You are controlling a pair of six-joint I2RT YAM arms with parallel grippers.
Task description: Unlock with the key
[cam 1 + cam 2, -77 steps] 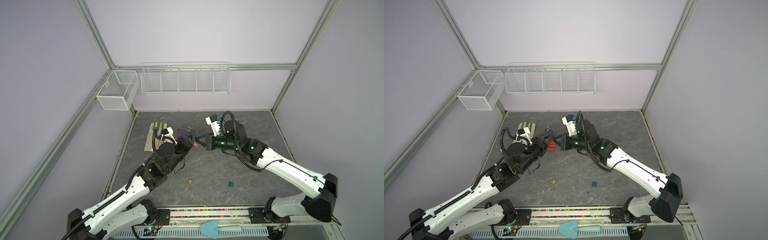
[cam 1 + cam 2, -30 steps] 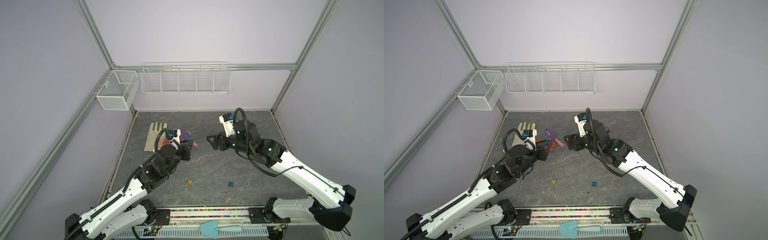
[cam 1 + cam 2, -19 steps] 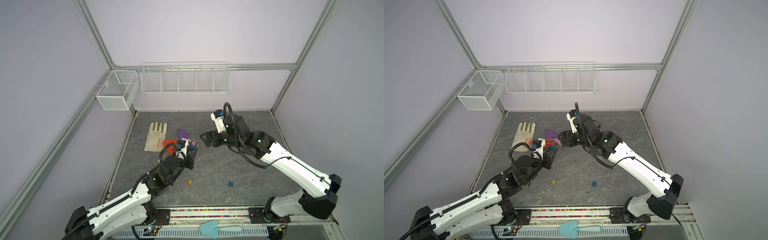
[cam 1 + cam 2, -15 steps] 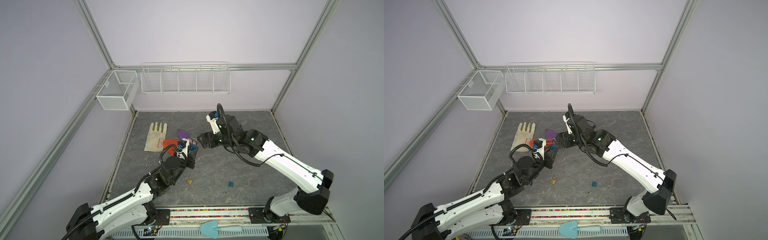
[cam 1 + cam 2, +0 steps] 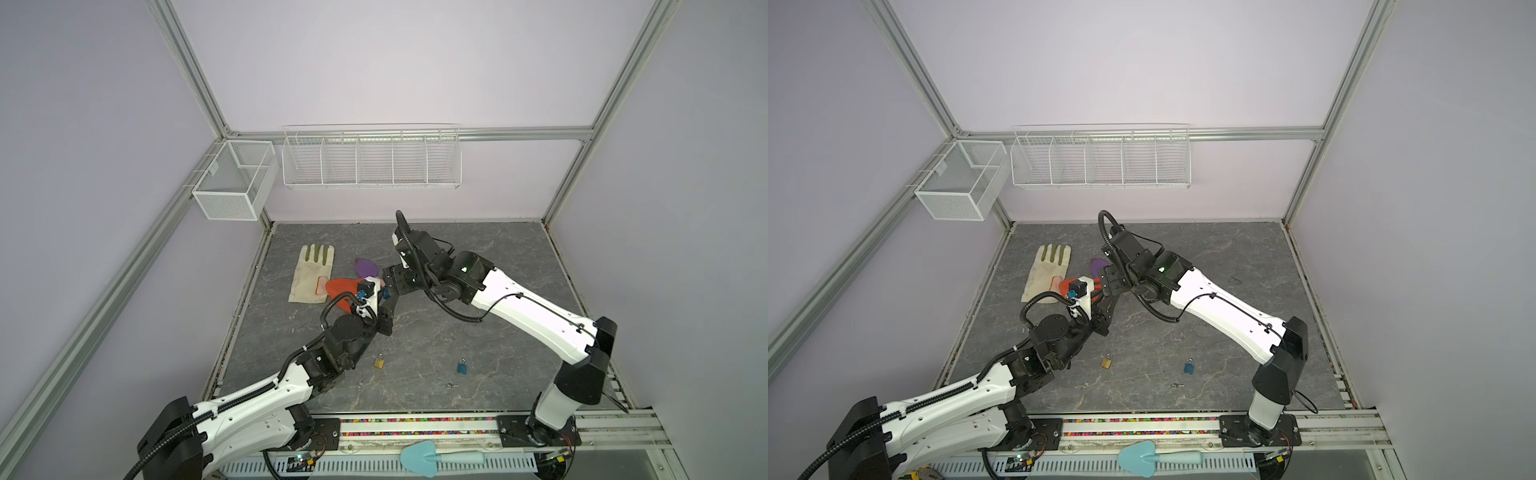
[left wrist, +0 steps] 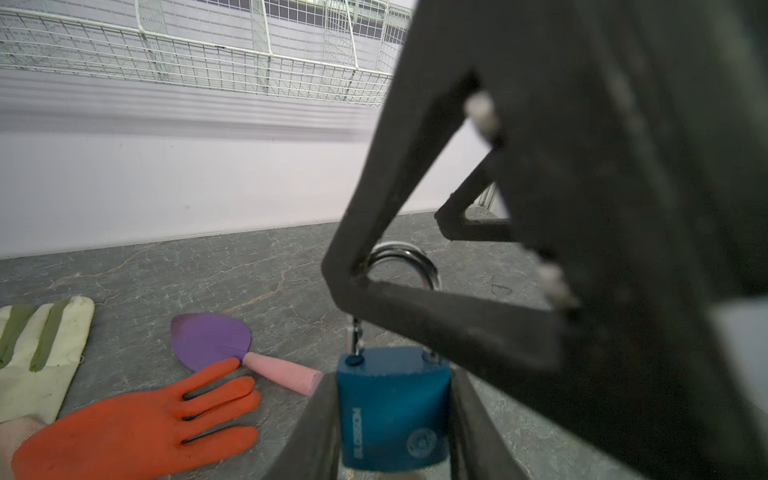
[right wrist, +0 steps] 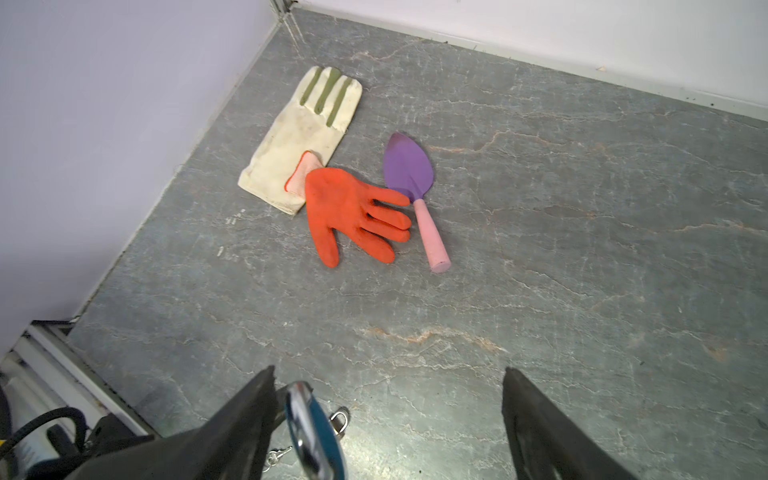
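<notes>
**A:** Why's the left gripper (image 5: 386,304) clamped on the blue padlock (image 6: 392,411), dead centre in both top views?

**B:** My guess is it's playing vise: body pinned, shackle (image 6: 405,253) pointing up so the other arm can work. The right gripper (image 7: 388,372) is spread wide, gripping nothing, with one finger against the shackle.

**A:** And the key (image 5: 451,385)?

**B:** Lying on the table (image 5: 498,257), lower centre-right, well apart from both grippers.

Lilac walls (image 5: 374,62), grey marbled floor (image 5: 415,345), white wire rack (image 5: 371,160) and mesh bin (image 5: 232,183).
</notes>
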